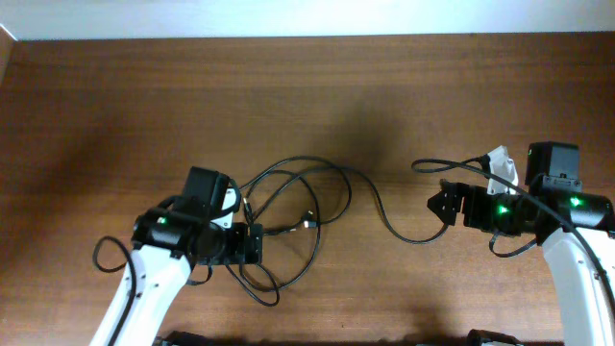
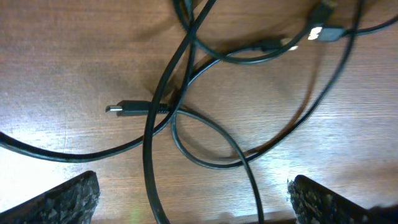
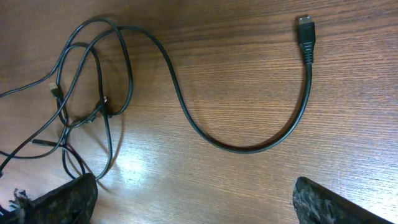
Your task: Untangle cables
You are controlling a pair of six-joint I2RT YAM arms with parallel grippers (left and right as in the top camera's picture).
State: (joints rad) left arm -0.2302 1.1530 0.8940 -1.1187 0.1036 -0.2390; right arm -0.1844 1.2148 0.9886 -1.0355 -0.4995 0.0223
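I'm looking down on a brown wood-grain table [image 1: 115,96] that fills all three views. The left gripper [image 2: 199,204] has its jaws spread as wide as they go and nothing is pinched in them. Its two dark textured fingertips [image 2: 68,198] sit at the near corners of the left wrist view. The cables [image 2: 147,143] lie right there: two black strands run out between the fingertips, and just ahead of the jaws they cross a small loop. A short plug [image 2: 127,109] lies flat on the wood beside that crossing, toward one finger's side. Farther ahead more strands overlap, and a couple of small connectors with bright tips sit at the far edge of that view. The right gripper [image 3: 196,205] is also fully open and empty, with only bare wood between its fingers. Ahead of its jaws a single long cable [image 3: 249,148] sweeps in a wide U. Its free plug end [image 3: 305,34] rests farther out, clear of everything else. Well beyond that, off to the other side, the U feeds into the same knot of thin loops, which lies much closer to the left jaws than to the right ones.
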